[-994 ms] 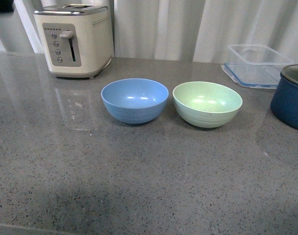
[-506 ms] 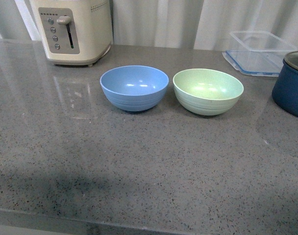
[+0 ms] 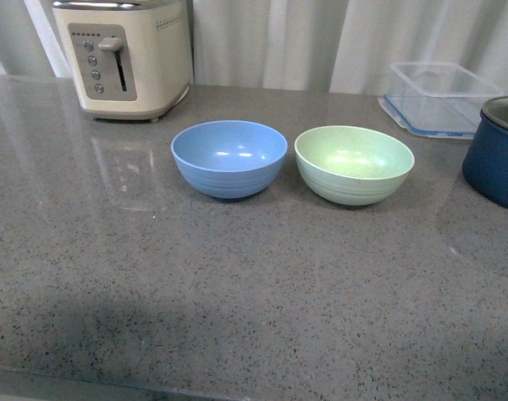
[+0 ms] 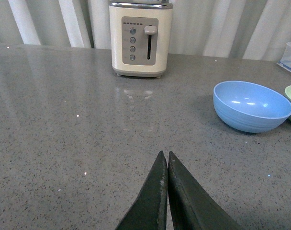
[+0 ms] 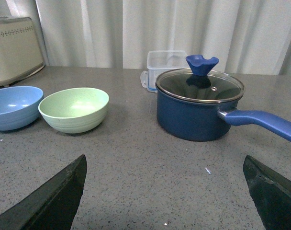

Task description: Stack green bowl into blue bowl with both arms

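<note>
The blue bowl [image 3: 229,158] and the green bowl [image 3: 353,164] stand upright side by side on the grey counter, blue on the left, a small gap between them. Both are empty. Neither arm shows in the front view. In the left wrist view my left gripper [image 4: 164,154] is shut with nothing in it, low over the counter, well short of the blue bowl [image 4: 251,105]. In the right wrist view my right gripper [image 5: 164,160] is wide open and empty, with the green bowl [image 5: 74,109] and blue bowl [image 5: 14,107] ahead of it, off to one side.
A cream toaster [image 3: 124,58] stands at the back left. A clear plastic container [image 3: 439,98] sits at the back right. A dark navy pot [image 5: 199,108] with glass lid and long handle [image 5: 263,123] stands right of the green bowl.
The front view has shifted slightly: the scene sits a little lower in frame than half a second ago. The bowls keep their places relative to each other.
</note>
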Action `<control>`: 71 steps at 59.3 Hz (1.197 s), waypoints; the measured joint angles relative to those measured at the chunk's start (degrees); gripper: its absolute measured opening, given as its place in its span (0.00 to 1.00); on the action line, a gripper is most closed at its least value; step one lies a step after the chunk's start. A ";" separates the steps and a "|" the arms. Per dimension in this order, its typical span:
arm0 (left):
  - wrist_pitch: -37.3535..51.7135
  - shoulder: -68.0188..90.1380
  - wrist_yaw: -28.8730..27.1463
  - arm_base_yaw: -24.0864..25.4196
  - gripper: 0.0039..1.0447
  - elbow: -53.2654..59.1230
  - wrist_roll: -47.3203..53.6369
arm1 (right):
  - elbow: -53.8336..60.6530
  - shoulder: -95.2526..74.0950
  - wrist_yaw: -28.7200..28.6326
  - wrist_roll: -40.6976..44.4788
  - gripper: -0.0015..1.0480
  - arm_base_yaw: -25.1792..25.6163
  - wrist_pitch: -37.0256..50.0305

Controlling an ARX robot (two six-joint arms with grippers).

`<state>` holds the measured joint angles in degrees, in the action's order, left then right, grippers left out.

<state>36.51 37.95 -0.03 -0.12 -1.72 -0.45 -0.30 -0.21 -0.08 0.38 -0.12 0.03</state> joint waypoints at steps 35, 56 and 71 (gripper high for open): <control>-19.04 -20.68 -0.04 0.00 0.03 0.52 0.02 | 0.00 0.00 0.00 0.00 0.90 0.00 0.00; -24.76 -26.43 -0.04 0.00 0.03 0.52 0.02 | 0.00 0.00 0.00 0.00 0.90 0.00 0.00; -35.87 -35.71 0.02 0.00 0.03 0.50 0.02 | 0.00 0.00 0.00 0.00 0.90 0.00 0.00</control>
<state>0.64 2.24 -0.01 -0.12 -1.21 -0.43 -0.30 -0.21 -0.08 0.38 -0.12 0.03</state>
